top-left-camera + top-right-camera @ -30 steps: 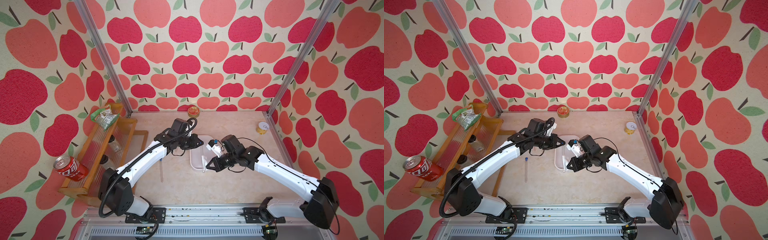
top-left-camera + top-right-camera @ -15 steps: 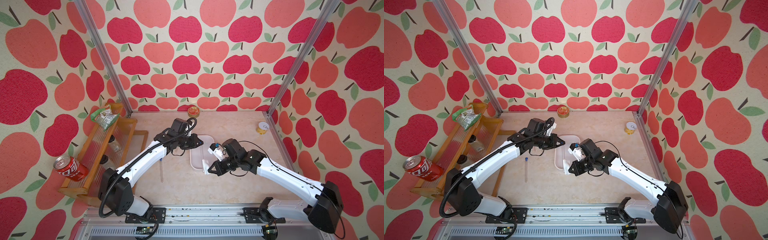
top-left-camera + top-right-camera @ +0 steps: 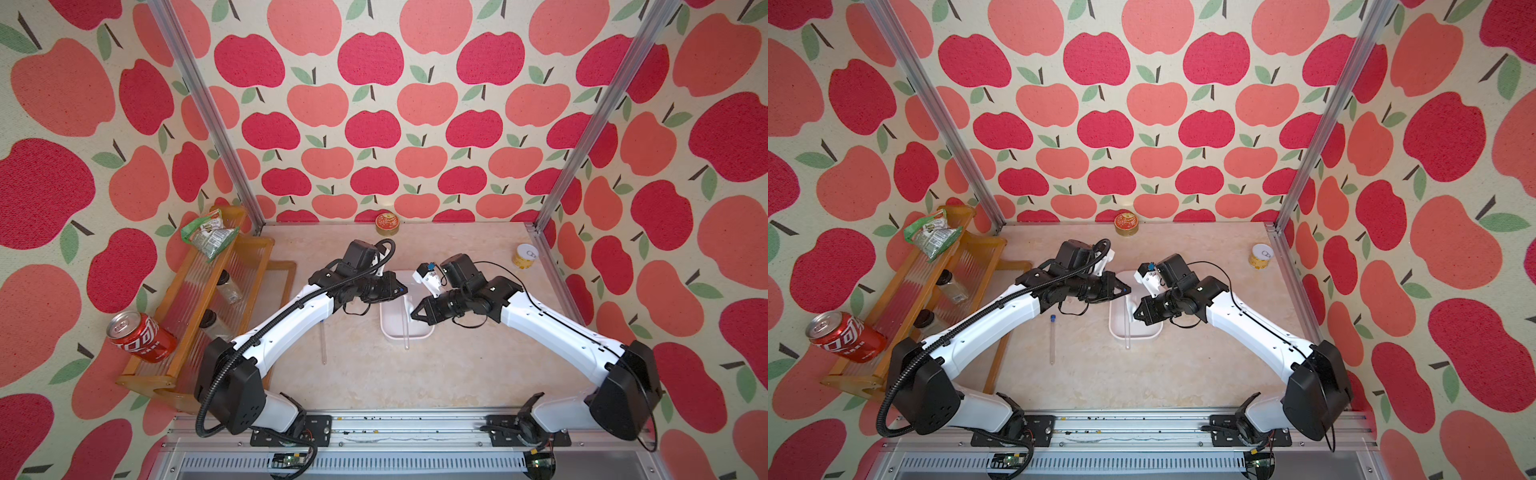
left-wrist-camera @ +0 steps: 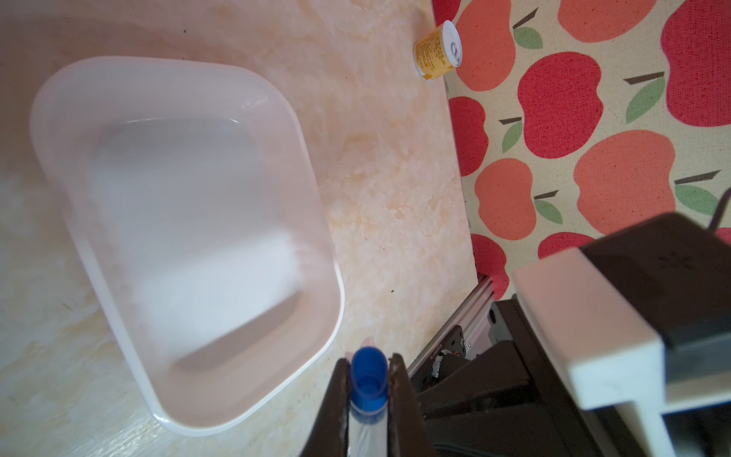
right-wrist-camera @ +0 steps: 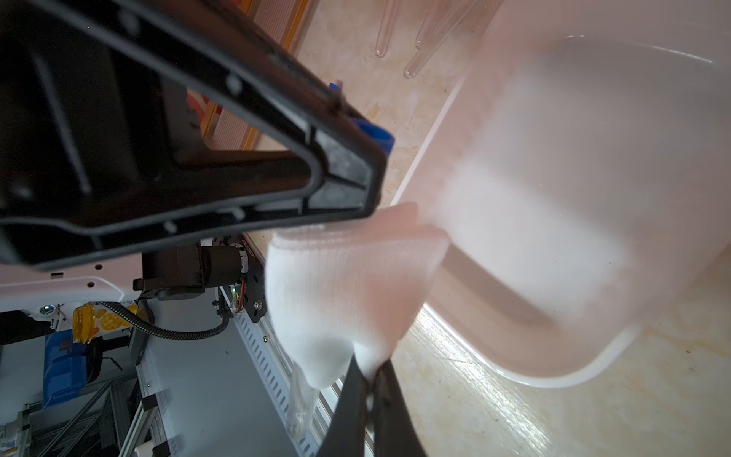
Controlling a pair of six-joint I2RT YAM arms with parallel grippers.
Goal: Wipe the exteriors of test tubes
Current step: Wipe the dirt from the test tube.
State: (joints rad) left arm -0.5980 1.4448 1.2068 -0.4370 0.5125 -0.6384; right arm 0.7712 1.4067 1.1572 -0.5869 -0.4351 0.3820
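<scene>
**Position of the work.** The held tube [image 4: 368, 385] sits at the bottom centre of the left wrist view, above the near corner of the white tray [image 4: 178, 178]. In a top view it shows as a thin clear line crossing the lower edge of the tray. A loose tube [image 3: 1052, 338] lies flat on the table [image 3: 457, 365], left of the tray. The rounded ends of further tubes [image 5: 411, 67] show at the top of the right wrist view. How many there are cannot be told for certain.

**Jaws.** The left gripper [image 4: 370, 360] is closed on the held tube at its blue cap, one finger on each side. The right gripper [image 5: 370, 364] is pinched shut on a folded white cloth [image 5: 344, 285]. The cloth drapes over the tube's body, and the clear rounded end pokes out below it.

**Handling assessment.**
- **Weight and stiffness:** the tube looks light and rigid, with thin walls.
- **Fragility:** a hard squeeze or a bending load across its length could crack it.
- **Surface:** the clear surface is smooth and probably slippery, so it may slide or turn in a bare grip.
- **Shape:** it is round, so it will roll if set down carelessly.

**Recommended hold.**
- Hold the tube at the capped end, as it is now. The cap gives the fingers a firmer, less brittle surface and leaves the whole body free for wiping.
- The cloth should touch the body only through its soft folds, with light pressure, and travel along the tube's axis.
- Pulling sideways against the single held end risks levering the tube out of the grip.
</scene>
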